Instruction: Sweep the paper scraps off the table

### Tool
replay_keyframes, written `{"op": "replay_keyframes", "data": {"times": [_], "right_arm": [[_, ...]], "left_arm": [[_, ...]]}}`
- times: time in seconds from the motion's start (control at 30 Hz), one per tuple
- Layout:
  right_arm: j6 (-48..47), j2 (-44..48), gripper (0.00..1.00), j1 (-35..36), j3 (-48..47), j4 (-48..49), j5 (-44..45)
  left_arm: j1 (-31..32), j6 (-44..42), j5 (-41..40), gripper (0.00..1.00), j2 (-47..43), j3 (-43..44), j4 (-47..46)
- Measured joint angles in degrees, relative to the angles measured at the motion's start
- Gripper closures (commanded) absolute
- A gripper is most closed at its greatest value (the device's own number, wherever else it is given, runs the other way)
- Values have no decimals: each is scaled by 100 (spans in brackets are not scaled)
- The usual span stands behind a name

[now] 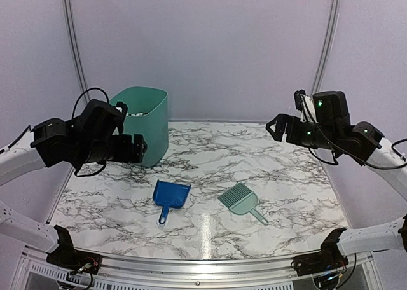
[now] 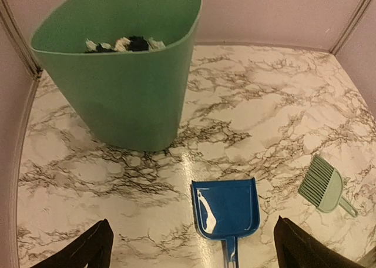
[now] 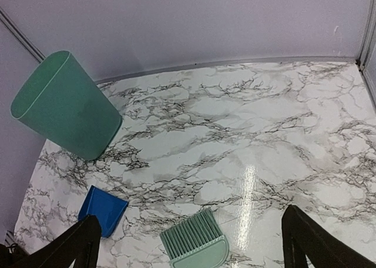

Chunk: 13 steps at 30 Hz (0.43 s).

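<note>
Top external view: left pincer (image 1: 136, 149) and right pincer (image 1: 274, 127) both spread wide, empty. The paper scraps (image 2: 126, 43) sit in the far-left bin (image 1: 151, 126); dustpan (image 1: 170, 193) and brush (image 1: 238, 200) lie on the tabletop (image 1: 289, 175).

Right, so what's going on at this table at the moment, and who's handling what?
Nothing is being handled right now. Both arms hover above the table, with the left gripper and right gripper open and empty. The blue dustpan and the mint-green brush lie apart near the front. The paper scraps sit inside the green bin at the back left. None shows on the tabletop, so the sweeping looks done.
</note>
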State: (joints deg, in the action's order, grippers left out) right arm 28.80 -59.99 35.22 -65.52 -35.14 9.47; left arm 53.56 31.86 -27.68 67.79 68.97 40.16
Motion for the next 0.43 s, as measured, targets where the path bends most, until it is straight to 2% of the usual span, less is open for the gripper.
{"op": "replay_keyframes", "data": {"times": [0.2, 0.43], "right_arm": [[-247, 437, 1, 0, 61, 330, 164], [-387, 866, 1, 0, 402, 778, 155]], "left_arm": [[-4, -389, -949, 1, -896, -317, -26], [-7, -413, -1357, 1, -1604, -846, -61]]}}
